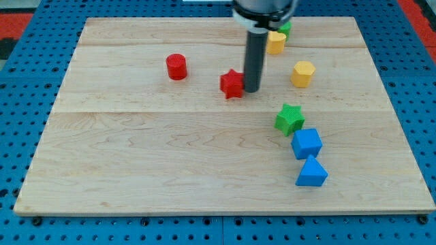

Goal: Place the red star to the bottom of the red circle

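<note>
Nearest the camera sits a blue plastic block with a sloped, wedge-like top (pixel 311 172), well below my tip and off to the view's right of it. Just above that one, a blue plastic cube (pixel 306 143), the two close together, maybe touching. Up again, a green plastic star (pixel 289 119), right beside the cube's upper corner.

Now to the action: my tip (pixel 251 90), the lower end of the straight dark rod that is the tool here, is down on the pale wooden surface (pixel 136 156). It has no jaws, so it is neither clenched nor released and grasps nothing; it simply stands against the red plastic star (pixel 233 84), pressed on that star's right side in the view, touching or as good as.

Further to the view's left of my tip, well apart from the star and a little higher in the view, stands the red plastic cylinder, the red circle (pixel 176 67). So the star lies to the view's right of the circle and slightly lower.

To the view's right of my tip: a yellow plastic hexagonal block (pixel 303 73). Above my tip, just beside the rod, a second yellow plastic block (pixel 276 43), shape hard to make out, with a green plastic block (pixel 285 28) peeking out behind it, mostly hidden.
</note>
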